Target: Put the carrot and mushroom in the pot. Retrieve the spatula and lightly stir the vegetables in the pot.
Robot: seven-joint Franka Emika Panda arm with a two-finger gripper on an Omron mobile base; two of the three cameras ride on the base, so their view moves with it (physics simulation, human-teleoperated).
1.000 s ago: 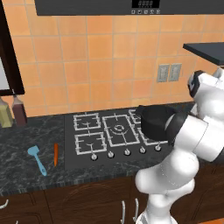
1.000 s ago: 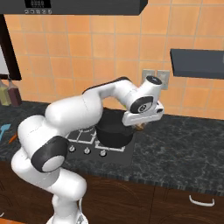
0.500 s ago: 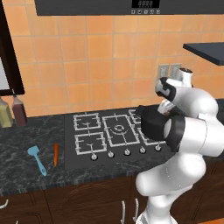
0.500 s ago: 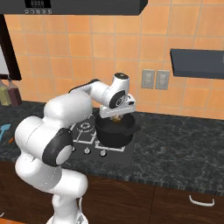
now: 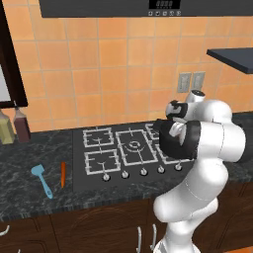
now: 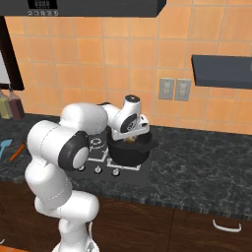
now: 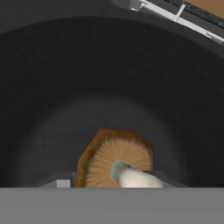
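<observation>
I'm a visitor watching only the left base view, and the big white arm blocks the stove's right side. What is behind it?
Observer: A dark pot on the stove; the gripper hangs at its rim.
Visitor: Anything inside?
Observer: The hand view shows a mushroom, gills and stem up, against the pot's dark inside.
Visitor: I see an orange stick and a blue tool on the counter.
Observer: The carrot and spatula; the right base view shows them at its far left edge.

You see a dark grey-black pot (image 6: 129, 150), a brown-gilled mushroom (image 7: 116, 162) with pale stem, an orange carrot (image 5: 63, 174), a light-blue spatula (image 5: 41, 179), and black speckled counter (image 5: 29, 190).
</observation>
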